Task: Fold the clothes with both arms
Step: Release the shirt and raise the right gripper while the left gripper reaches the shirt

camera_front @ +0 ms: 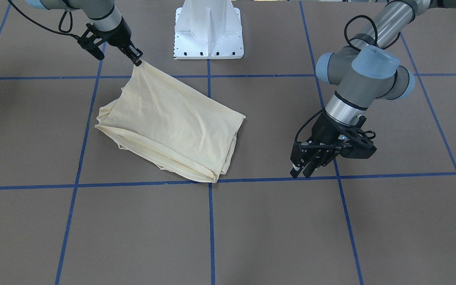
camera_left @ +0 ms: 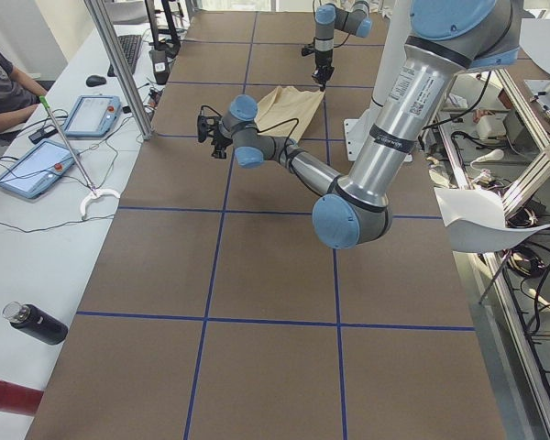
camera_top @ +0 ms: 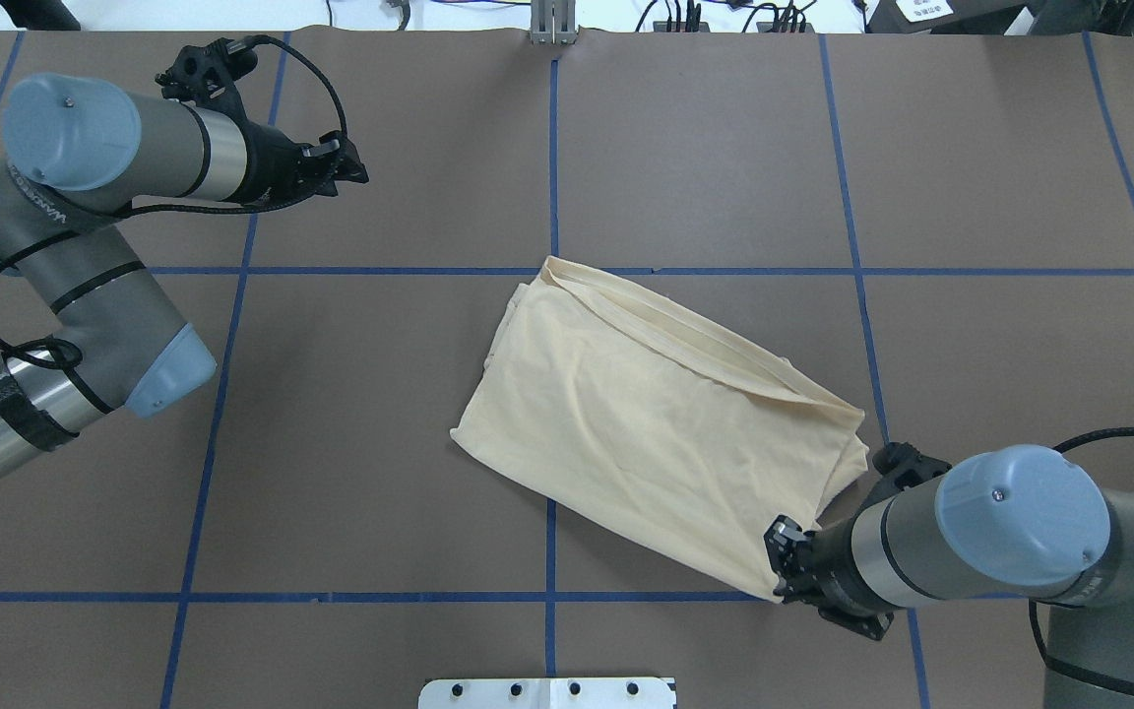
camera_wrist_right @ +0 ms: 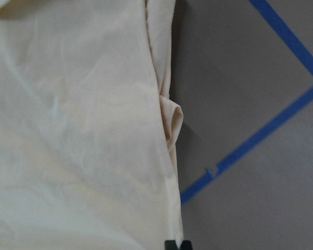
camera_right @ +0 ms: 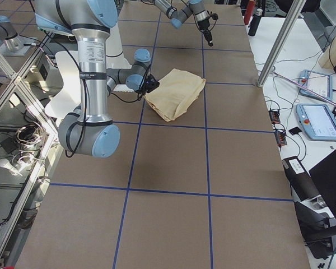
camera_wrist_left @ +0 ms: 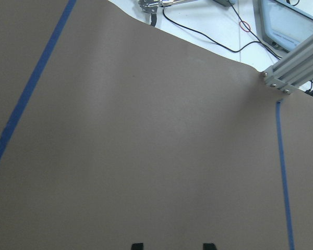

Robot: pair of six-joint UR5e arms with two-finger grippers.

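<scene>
Cream-yellow shirt (camera_front: 168,122) lies folded in a rough rectangle on the brown surface (camera_front: 331,237), mid-table and slightly toward the robot's right. It sits diagonally and crosses the blue tape lines (camera_front: 211,221). Layered edges show along one long side. No print visible, plain side up.

Right pincer (camera_front: 136,58) is clamped on one corner of the shirt, the corner nearest the white base (camera_front: 209,35). That corner is drawn up into a point, and the rest of the cloth rests flat. In the right wrist view the black fingertips (camera_wrist_right: 170,245) sit together at the cloth edge.

Left pincer (camera_front: 303,172) is well apart from the shirt, raised over bare surface near a tape line. Its fingers are spread and hold nothing. The left wrist view shows two tips (camera_wrist_left: 137,246) with a gap, and only brown paper ahead.
</scene>
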